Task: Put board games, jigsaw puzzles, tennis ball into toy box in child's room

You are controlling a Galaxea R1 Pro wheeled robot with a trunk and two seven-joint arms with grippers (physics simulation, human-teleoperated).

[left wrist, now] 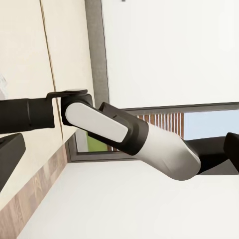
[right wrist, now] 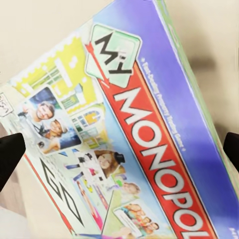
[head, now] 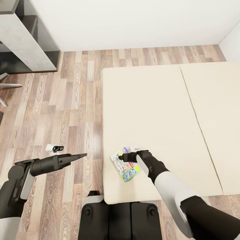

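Head view puts the robot at the near edge of the bed [head: 160, 110], whose beige mattress fills the centre and right of the frame. One board game [head: 126, 164], a colourful Monopoly box, lies flat on the mattress at lower centre, close to the bed's near left corner. The right gripper [head: 124, 156] hangs right over that box; in the right wrist view the lid fills the middle with a dark fingertip [right wrist: 11, 157] at each side edge, so the fingers are spread wide and nothing is grasped yet. The left gripper [head: 80, 155] reaches out over the wood floor at lower left; whether it is spread or closed I cannot tell, and it carries nothing visible. The small white object [head: 55, 148] near it is the left arm's own wrist camera. Judging from this, the task is early: this game is not yet lifted.
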